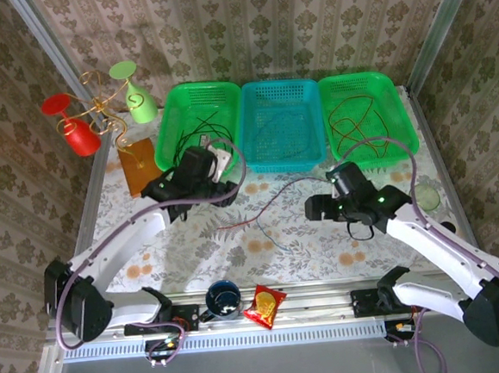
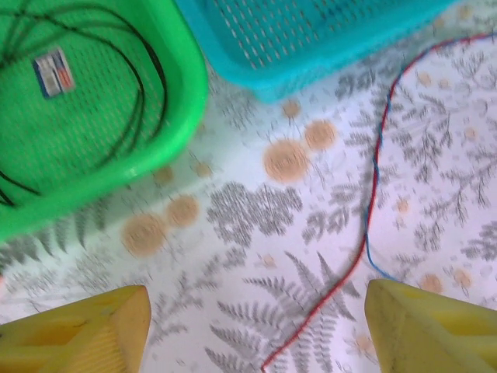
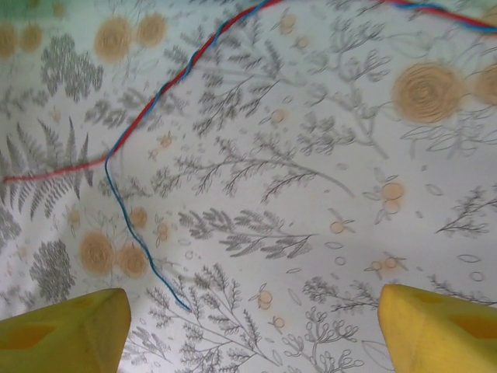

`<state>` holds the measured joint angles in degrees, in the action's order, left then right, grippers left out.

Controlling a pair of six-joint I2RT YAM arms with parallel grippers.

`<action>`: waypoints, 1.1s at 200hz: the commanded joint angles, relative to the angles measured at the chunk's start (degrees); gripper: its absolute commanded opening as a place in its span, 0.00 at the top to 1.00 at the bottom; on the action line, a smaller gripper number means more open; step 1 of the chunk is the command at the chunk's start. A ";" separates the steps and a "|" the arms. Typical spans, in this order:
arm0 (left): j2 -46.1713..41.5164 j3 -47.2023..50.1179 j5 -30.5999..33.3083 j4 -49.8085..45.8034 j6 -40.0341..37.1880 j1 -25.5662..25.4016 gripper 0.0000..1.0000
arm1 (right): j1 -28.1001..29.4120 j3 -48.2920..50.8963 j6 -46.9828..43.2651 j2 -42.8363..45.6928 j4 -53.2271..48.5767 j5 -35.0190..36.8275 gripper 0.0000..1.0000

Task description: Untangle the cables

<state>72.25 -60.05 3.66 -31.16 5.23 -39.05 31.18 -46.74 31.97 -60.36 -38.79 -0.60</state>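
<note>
Beige damask-papered walls (image 1: 305, 18) stand behind and beside the table (image 1: 314, 233), whose top bears a fern-and-flower print.

Bright even light; wrist views slightly blurred.

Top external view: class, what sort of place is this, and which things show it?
Probably a staged robot test cell, not a home: two arms bolted to a metal rail, wallpapered panels boxing in the table, three plastic baskets and loose cables.
</note>
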 commanded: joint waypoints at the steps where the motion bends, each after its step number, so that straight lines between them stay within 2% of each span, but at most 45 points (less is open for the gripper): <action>1: -4.40 4.83 1.05 2.86 8.35 -0.67 0.27 | 5.45 -0.16 1.01 -3.58 1.05 5.07 0.18; 46: -9.15 13.56 2.29 3.12 14.54 -1.29 0.27 | 16.10 -3.58 2.75 -15.79 3.37 8.03 0.23; 84: -12.46 17.93 -0.95 0.64 18.83 1.09 0.26 | 21.36 -7.57 2.62 -26.55 5.14 8.20 0.27; 111: -16.45 21.16 -2.65 1.58 22.26 3.13 0.27 | 23.52 -12.07 0.81 -33.42 3.22 8.63 0.33; 163: -23.03 22.78 -1.79 -1.88 23.01 6.99 0.28 | 25.59 -16.45 -1.11 -40.73 3.14 8.25 0.43; 220: -23.65 23.48 -2.83 -2.43 22.59 7.50 0.28 | 26.35 -18.63 -2.21 -45.23 1.39 8.53 0.49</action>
<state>48.88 -37.47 1.98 -31.75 27.07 -31.77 56.97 -63.61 30.61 -103.94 -34.92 6.11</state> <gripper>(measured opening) 0.722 0.517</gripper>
